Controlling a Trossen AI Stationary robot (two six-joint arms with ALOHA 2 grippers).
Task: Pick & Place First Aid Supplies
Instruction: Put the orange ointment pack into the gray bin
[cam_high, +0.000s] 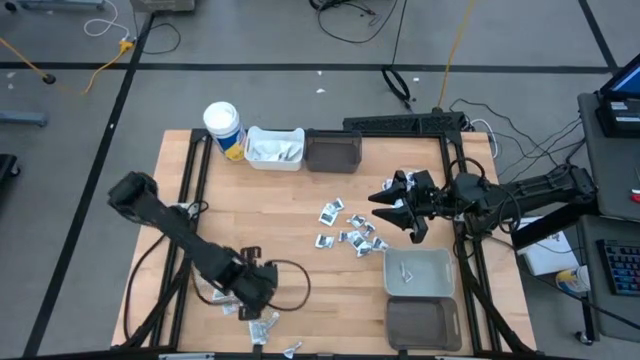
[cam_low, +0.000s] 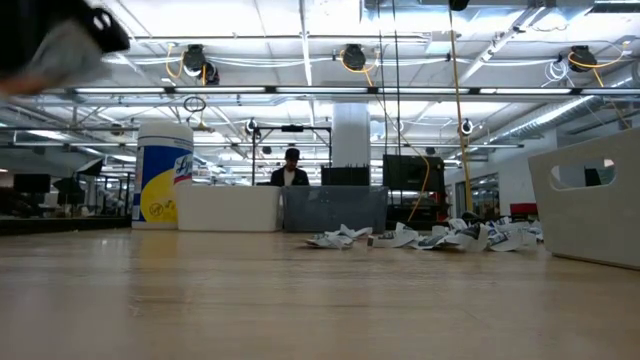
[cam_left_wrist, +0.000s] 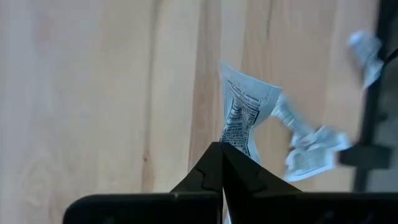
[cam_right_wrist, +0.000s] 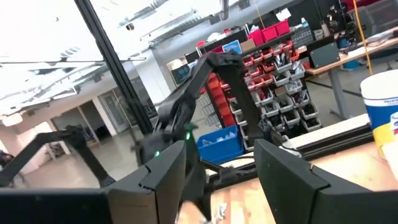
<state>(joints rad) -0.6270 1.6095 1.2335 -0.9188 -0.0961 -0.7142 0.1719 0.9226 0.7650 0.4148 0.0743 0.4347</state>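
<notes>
Crumpled white packet with dark print, pinched by left gripper

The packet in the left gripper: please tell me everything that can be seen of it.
The packet is a small flat white sachet with dark print, paper-like and creased, its upper end flared. The left gripper is shut on its lower end, above the wooden table near the table's front edge. More packets lie beside it.
</notes>
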